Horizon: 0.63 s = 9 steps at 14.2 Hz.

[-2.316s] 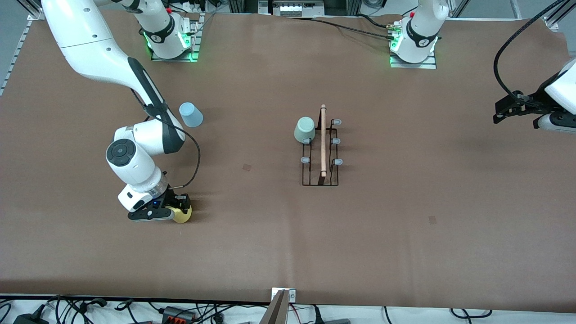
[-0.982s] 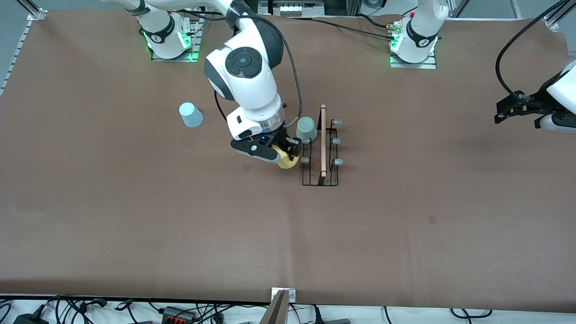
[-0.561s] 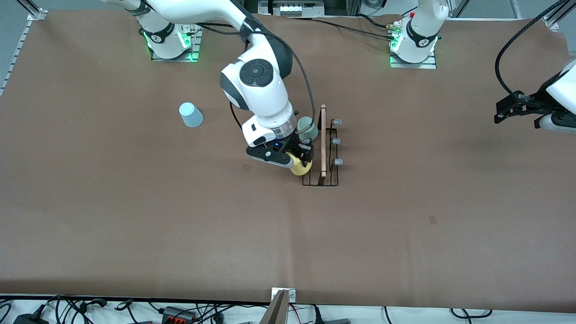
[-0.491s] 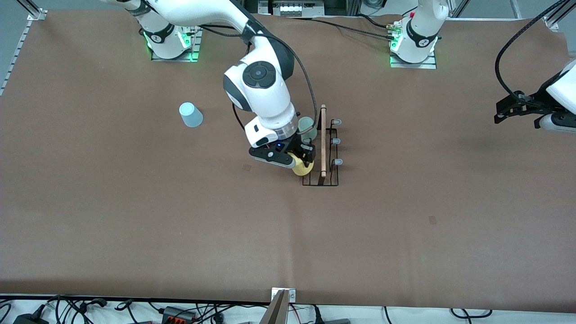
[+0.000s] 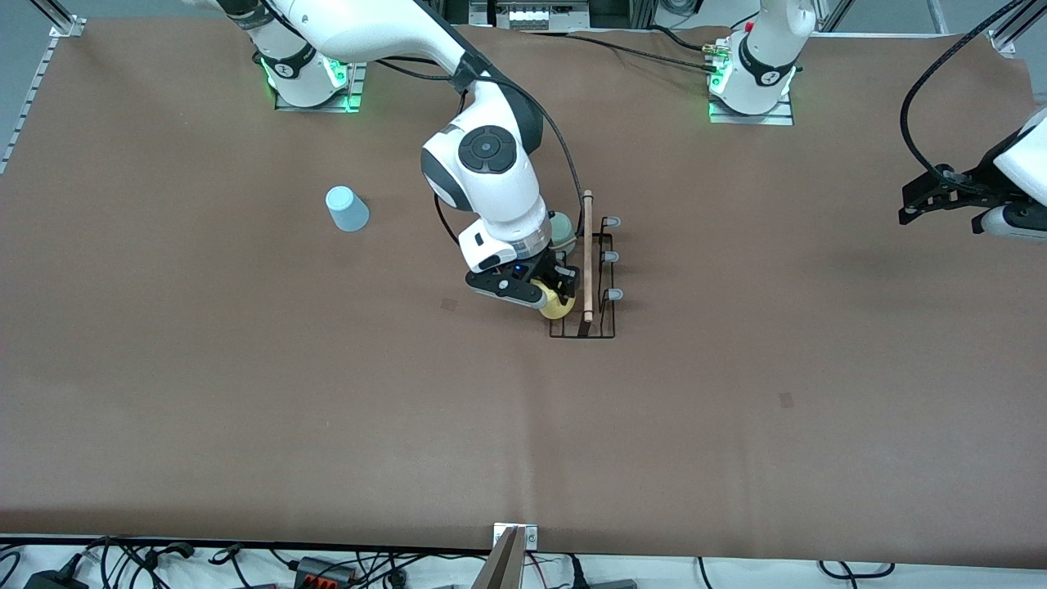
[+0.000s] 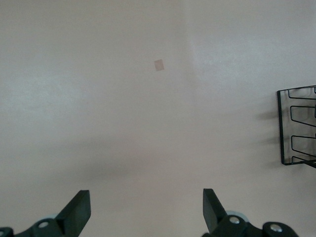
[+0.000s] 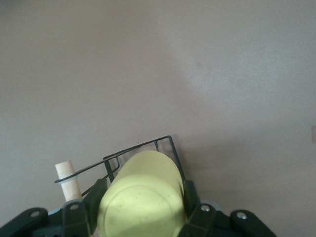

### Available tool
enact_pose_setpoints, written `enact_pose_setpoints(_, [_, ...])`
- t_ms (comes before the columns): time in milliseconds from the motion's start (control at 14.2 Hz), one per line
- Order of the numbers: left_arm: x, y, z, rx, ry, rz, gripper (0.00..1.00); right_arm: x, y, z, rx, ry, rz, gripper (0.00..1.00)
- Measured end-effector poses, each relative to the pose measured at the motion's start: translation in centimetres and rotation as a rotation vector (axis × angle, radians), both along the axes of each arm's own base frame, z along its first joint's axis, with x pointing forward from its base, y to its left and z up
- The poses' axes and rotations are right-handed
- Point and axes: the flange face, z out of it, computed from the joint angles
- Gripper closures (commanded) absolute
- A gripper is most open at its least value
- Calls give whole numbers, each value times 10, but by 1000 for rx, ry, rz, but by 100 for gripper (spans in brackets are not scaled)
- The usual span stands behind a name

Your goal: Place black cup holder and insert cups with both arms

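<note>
The black cup holder (image 5: 590,270) stands mid-table, wooden rod (image 5: 587,254) along its top. My right gripper (image 5: 556,296) is shut on the yellow cup (image 5: 556,307), held over the holder's row of pegs facing the right arm's end. In the right wrist view the yellow cup (image 7: 140,197) fills the jaws above the holder's wire end (image 7: 148,150). The pale green cup (image 5: 561,231) sits on a peg, partly hidden by the right wrist. The light blue cup (image 5: 347,209) lies on the table toward the right arm's end. My left gripper (image 5: 920,200) hangs open, waiting at the left arm's end; the left gripper (image 6: 145,212) frames bare table.
The brown table cover (image 5: 736,409) runs wide around the holder. Both arm bases (image 5: 311,74) stand along the table's edge away from the camera. Cables and plugs (image 5: 311,568) lie along the nearest edge.
My right arm has carried the yellow cup from the right arm's end of the table to the holder, and over the last half second eased it closer against the pegs. The left arm stayed put.
</note>
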Motion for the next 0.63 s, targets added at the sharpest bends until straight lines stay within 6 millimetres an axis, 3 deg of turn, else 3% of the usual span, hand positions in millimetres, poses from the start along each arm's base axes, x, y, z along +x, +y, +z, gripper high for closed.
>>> enact_pose_setpoints(351, [0,0,0,0,0,0,0,0,2,-2,-3,-2,3,0])
enact_pose_setpoints(491, [0,0,0,0,0,0,0,10,-5,13,6,-23,-12,0])
enact_pose_setpoints(632, [0,0,0,0,-1,0,0,30,-39,48,-26,-16,-50,0])
